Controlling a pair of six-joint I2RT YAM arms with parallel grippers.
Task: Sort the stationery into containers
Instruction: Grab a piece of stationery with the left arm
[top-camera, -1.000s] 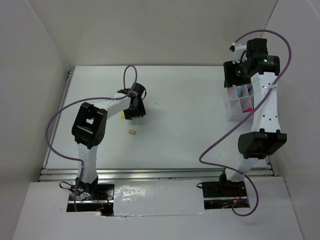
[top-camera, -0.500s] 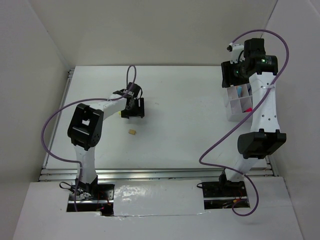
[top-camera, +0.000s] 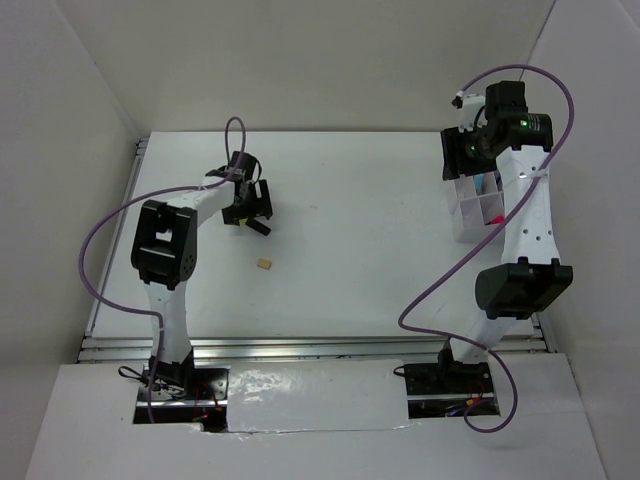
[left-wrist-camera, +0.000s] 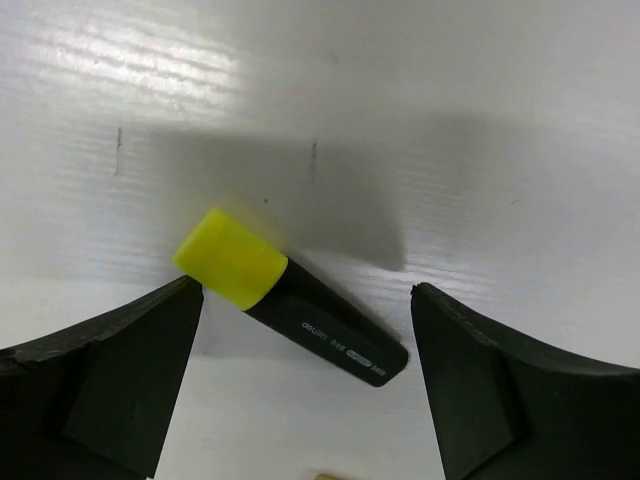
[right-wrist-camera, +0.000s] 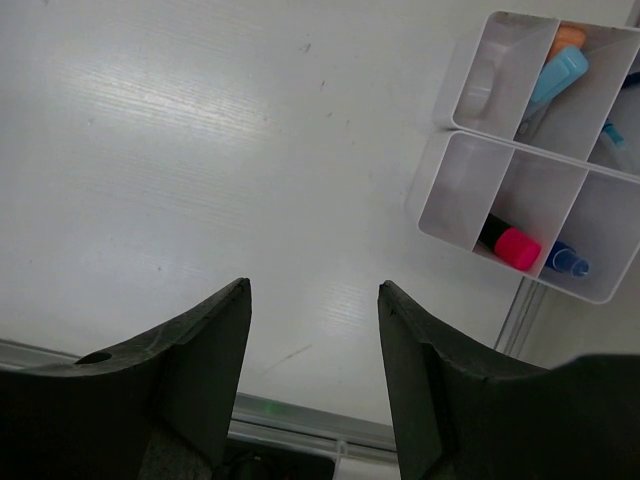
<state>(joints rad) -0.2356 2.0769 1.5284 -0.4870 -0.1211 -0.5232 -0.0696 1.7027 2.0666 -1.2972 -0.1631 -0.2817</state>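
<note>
On the left end effector (left-wrist-camera: 305, 292) the fingers stand spread, gripping nothing. The yellow highlighter (left-wrist-camera: 285, 305) lies flat on the worktop (left-wrist-camera: 470, 110) between them, long axis diagonal: yellow cap toward the left finger, black end toward the right finger. The right end effector (right-wrist-camera: 313, 295) is spread and empty, with the organiser tray (right-wrist-camera: 452, 170) ahead to its right.

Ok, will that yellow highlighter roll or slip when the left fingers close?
The yellow highlighter has a flat-sided cap, so rolling seems unlikely. It lies slanted between the open left fingers, so it may twist as they close.
</note>
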